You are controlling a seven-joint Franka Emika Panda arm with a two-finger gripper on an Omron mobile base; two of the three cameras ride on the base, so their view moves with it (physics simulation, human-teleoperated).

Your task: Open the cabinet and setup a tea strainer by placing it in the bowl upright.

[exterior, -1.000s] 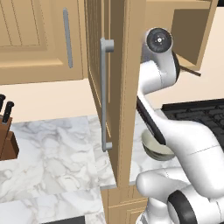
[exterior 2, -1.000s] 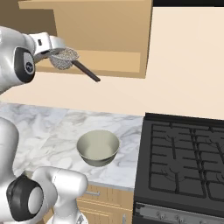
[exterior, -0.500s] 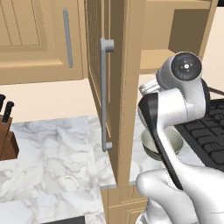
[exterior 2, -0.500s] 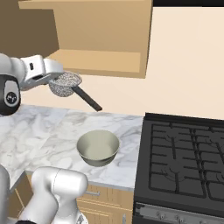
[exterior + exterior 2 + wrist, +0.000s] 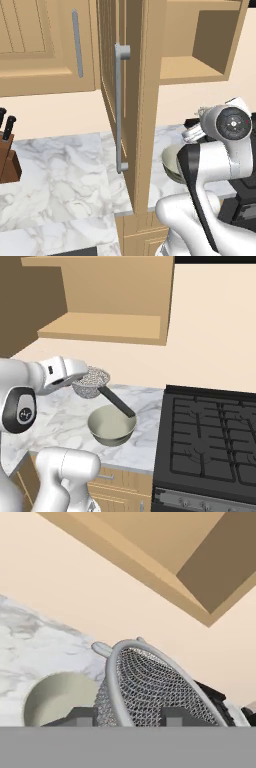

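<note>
Tea strainer (image 5: 91,382) clamped in end effector (image 5: 75,382), tilted, above and to one side of bowl (image 5: 111,426).

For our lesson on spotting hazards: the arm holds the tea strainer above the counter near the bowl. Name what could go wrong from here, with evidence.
1. The gripper holds the tea strainer by its mesh cup, above and to one side of the bowl; a release here would likely miss it.
2. The long dark handle slants down over the bowl; lowering could catch the rim and tip the strainer.
3. The open cabinet door stands close beside the arm; a wide swing might strike it.
</note>
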